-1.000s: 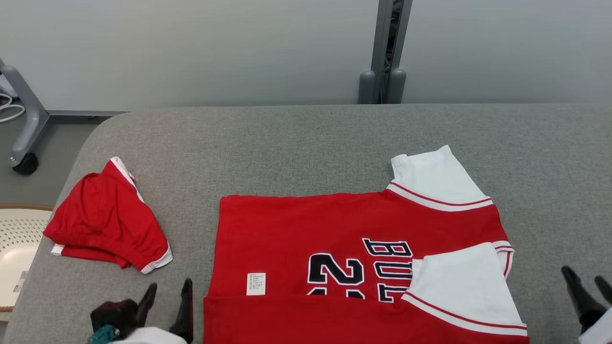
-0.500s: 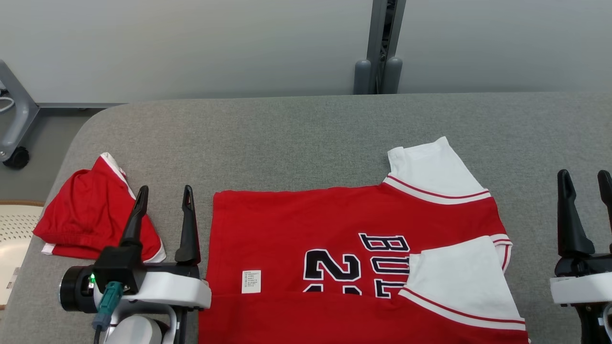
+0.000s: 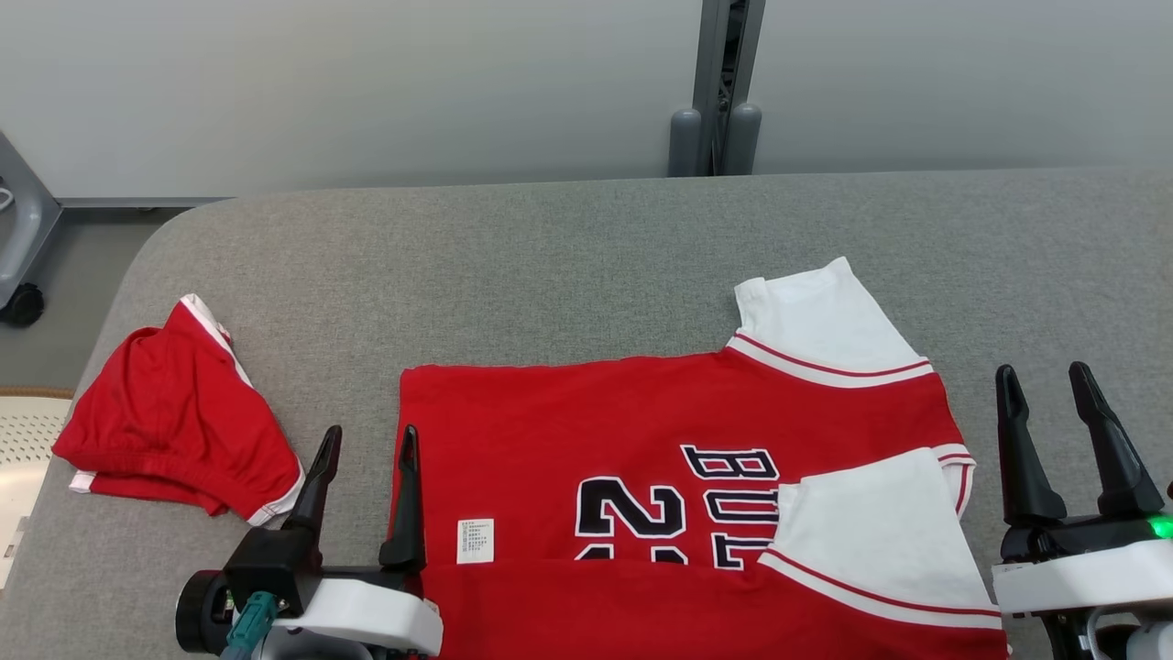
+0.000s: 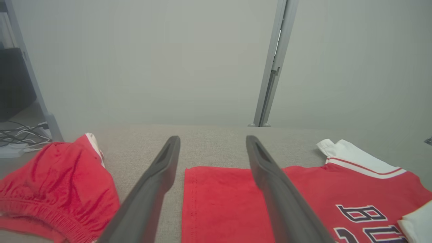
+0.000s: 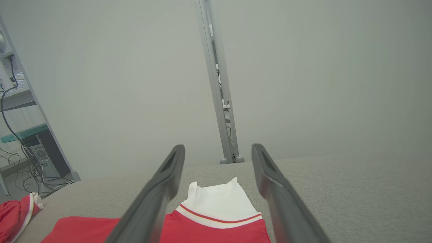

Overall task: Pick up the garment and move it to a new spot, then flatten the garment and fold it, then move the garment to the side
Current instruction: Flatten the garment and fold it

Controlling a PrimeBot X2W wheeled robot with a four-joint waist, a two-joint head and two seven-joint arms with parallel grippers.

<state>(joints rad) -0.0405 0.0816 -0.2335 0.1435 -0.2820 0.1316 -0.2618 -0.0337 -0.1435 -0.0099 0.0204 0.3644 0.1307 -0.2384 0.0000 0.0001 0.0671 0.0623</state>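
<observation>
Garment [image 3: 641,422], a red jersey, lies flat on the grey tabletop [image 3: 513,266], near edge folded over. Left gripper [image 3: 369,433] straddles its hem, fingers spread wide; right gripper [image 3: 1045,368] sits just beside the sleeves, spread too. Red shorts [image 3: 174,431] lie off left.

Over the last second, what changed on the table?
Both grippers rose into the head view, open and empty: the left gripper now stands at the hem edge of the red jersey, the right gripper beside its sleeves. The jersey and red shorts lie unmoved.
</observation>
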